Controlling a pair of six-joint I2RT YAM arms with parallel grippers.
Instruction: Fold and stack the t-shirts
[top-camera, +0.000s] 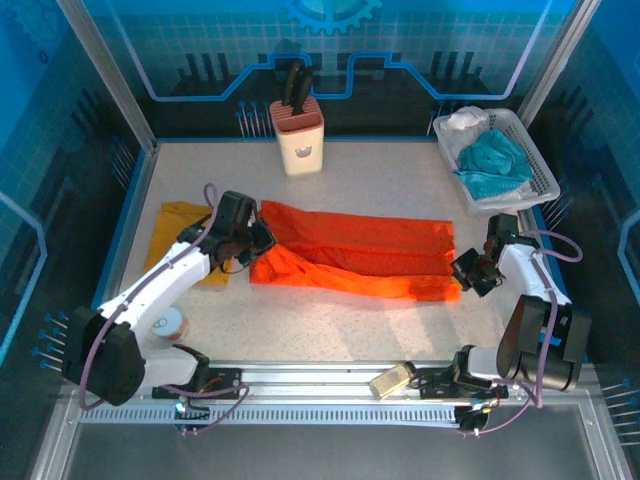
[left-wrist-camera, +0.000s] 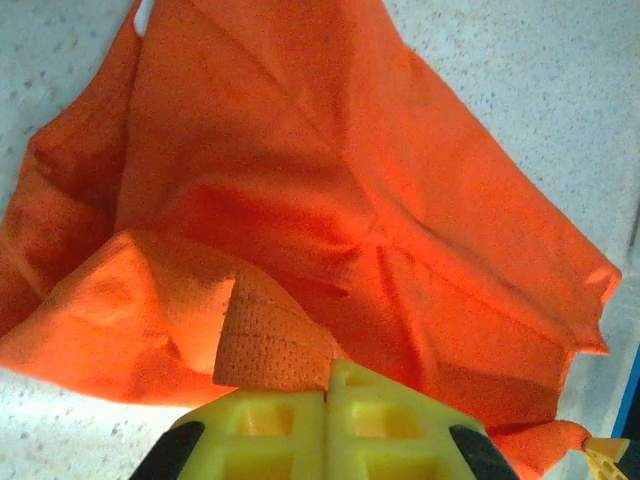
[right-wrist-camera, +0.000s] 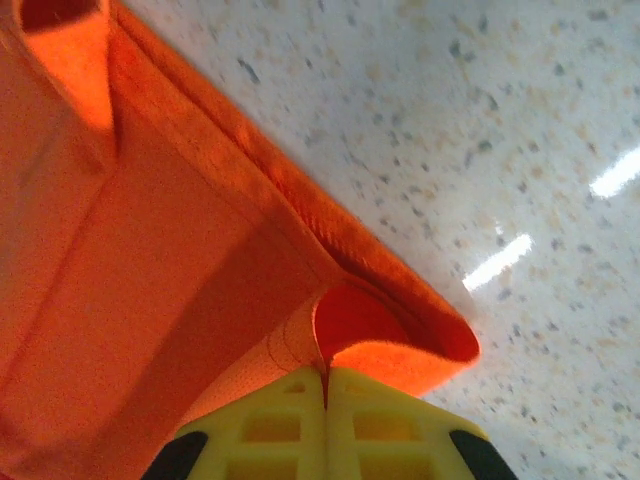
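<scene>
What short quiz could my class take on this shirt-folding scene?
1. True or false: the left jaws and the right jaws are both shut on the orange shirt.
2. The white basket holds a white cloth and a second cloth. What colour is the second one?
3. Where is the yellow shirt? A in the basket; B beside the orange shirt; C on top of the orange shirt.
Key: 1 true; 2 teal; 3 B.

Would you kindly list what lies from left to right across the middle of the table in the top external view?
Mustard yellow t-shirt → left gripper → bright orange t-shirt → right gripper.
</scene>
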